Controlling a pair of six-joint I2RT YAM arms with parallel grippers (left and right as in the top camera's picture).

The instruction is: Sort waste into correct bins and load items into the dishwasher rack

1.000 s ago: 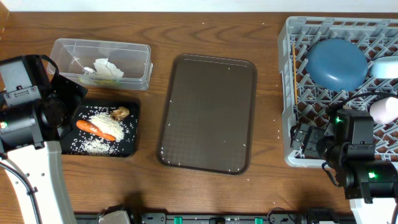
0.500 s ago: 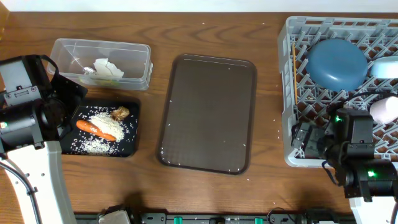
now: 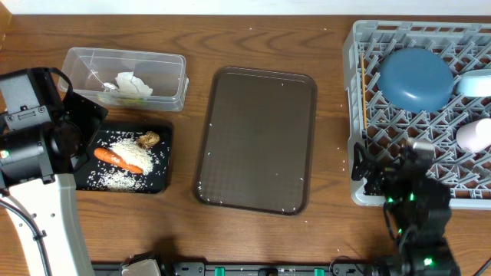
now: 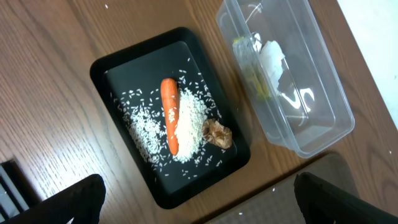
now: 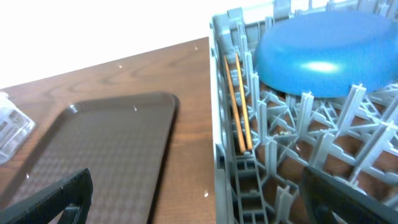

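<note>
Your left end effector (image 4: 199, 186) is spread and empty over the black tray (image 4: 102, 62): one carrot (image 4: 169, 115), one lump (image 4: 217, 132), rice (image 4: 193, 112). The tub (image 4: 323, 106) beyond holds one napkin (image 4: 272, 56) and one wrapper (image 4: 252, 68). Your right end effector (image 5: 198, 186), also spread, faces the rack (image 5: 242, 180): one dish (image 5: 326, 50), chopsticks (image 5: 239, 106).

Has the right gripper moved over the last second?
Yes. Overhead, the right gripper has turned, its fingers shifting slightly away from the bottom edge, against the fixed dishwasher rack.

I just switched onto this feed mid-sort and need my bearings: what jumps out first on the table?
The large blue dish resting in the grey rack at the right edge catches the eye first. Next is the orange carrot lying on white rice in the black tray at the left. The big brown serving tray lies between them.
</note>
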